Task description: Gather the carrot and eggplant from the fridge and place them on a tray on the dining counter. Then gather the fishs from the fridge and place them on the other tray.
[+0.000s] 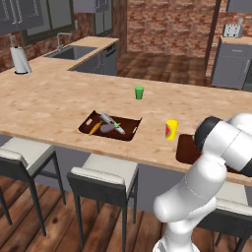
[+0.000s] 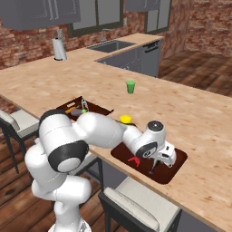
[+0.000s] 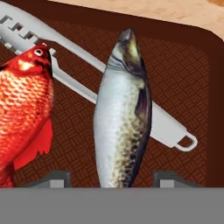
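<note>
Hand view | fingers (image 3: 112,178) parted, astride silvery fish (image 3: 121,113) | red fish (image 3: 24,100) beside, both in tray (image 3: 183,65)

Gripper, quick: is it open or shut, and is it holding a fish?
Gripper: open, a fingertip on each side of the silvery fish lying in the tray; whether it grips the fish cannot be told.

On the dining counter (image 1: 54,106), one tray (image 1: 129,132) is sitting at centre frame in the left base view, holding the carrot (image 1: 94,129) at its left with the eggplant (image 1: 107,128) just right of it. A pair of tongs is lying across them. A cup (image 1: 139,92) is standing behind the tray, a can (image 1: 171,130) to its right. In the hand view, the other tray (image 3: 175,65) is holding two fishs: one at centre (image 3: 120,118) lying over a utensil (image 3: 166,129), another at left (image 3: 24,105).
</note>
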